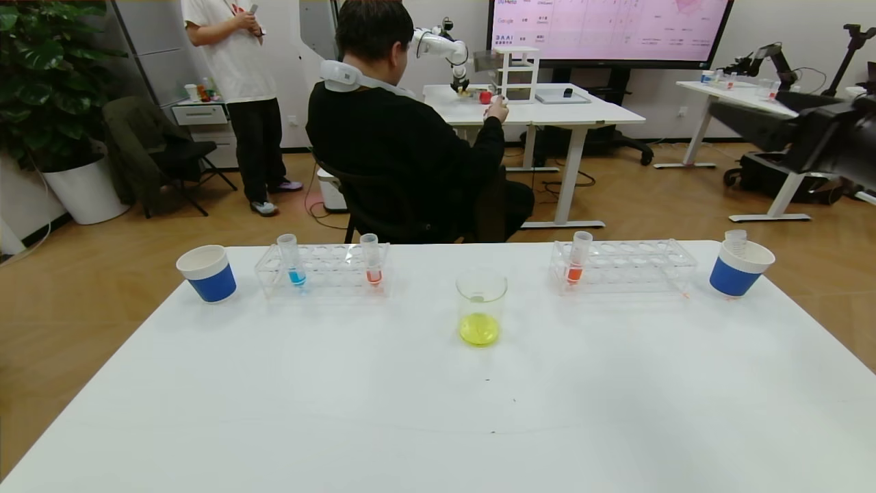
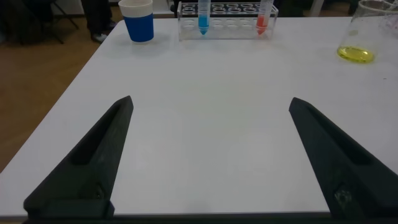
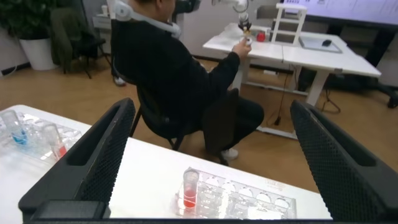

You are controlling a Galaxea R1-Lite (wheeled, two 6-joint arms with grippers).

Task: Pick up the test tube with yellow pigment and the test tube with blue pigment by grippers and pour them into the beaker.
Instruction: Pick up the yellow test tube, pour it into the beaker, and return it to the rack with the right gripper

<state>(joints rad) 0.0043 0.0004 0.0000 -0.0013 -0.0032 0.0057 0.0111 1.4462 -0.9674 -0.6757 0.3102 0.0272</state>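
Yellow liquid sits in the bottom of the beaker [image 1: 481,305], which stands upright near the middle of the white table [image 1: 438,411], between the two clear tube racks. The test tube with blue pigment [image 1: 291,259] stands upright in the left rack [image 1: 321,270], near that rack's left end, with an orange-red-tipped tube [image 1: 371,259] in the same rack toward its right end. A third orange-red-tipped tube [image 1: 578,257] stands near the left end of the right rack [image 1: 623,266]. At the table's far right, a blue paper cup [image 1: 739,268] holds what looks like an empty clear tube [image 1: 736,242] poking above its rim, though the view is too small to be sure which tube it is. A second blue paper cup [image 1: 207,273] stands just left of the left rack.

The left gripper [image 2: 211,155] is held back at the table's near edge, facing the left rack across bare table, its two black fingers spread wide and holding nothing. The right gripper [image 3: 211,162] is raised high at the right, facing out into the room, fingers likewise spread wide and empty. Beyond the table a seated person in black [image 1: 404,144] faces away.
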